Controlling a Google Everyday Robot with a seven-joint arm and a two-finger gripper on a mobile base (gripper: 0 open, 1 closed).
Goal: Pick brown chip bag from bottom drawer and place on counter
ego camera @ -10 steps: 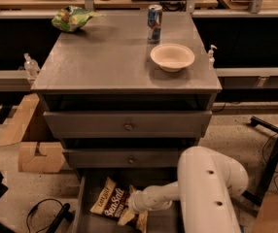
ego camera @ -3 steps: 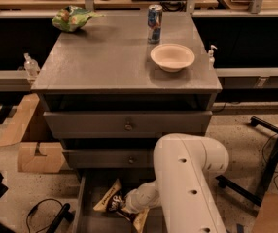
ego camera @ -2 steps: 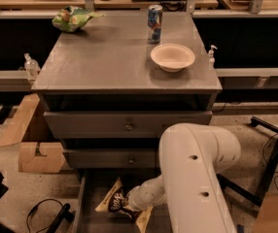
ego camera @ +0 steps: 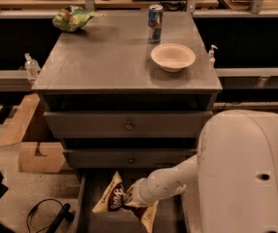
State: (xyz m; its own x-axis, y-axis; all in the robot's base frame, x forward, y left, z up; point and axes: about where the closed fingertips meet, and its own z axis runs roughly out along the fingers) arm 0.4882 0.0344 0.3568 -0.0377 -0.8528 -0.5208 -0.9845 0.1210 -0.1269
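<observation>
Chip bag (ego camera: 111, 197), crinkly, tan and dark brown with white lettering, hangs tilted from the gripper, above the floor of the deep grey open bottom drawer (ego camera: 80, 208) of the three-drawer cabinet. Its long axis runs on a slant: one pointed corner aims up toward the closed middle drawer front (ego camera: 105, 158) just above it, and the other tan end droops low and to the right, under the wrist. The two-finger gripper (ego camera: 131, 197) has risen off the drawer's floor, clamped on the middle of the chip bag, which bunches around it. The white forearm (ego camera: 170, 181) reaches leftward and down from a bulky white arm shell (ego camera: 246, 174) at lower right, which hides the cabinet's right side. Above, the matte grey flat counter (ego camera: 105, 62) carries a cream paper bowl (ego camera: 173, 57) and a blue drink can (ego camera: 154, 23) on its right half, and a green snack bag (ego camera: 71, 18) at the back left corner. A cardboard box (ego camera: 39, 157) lies on the floor left of the cabinet
</observation>
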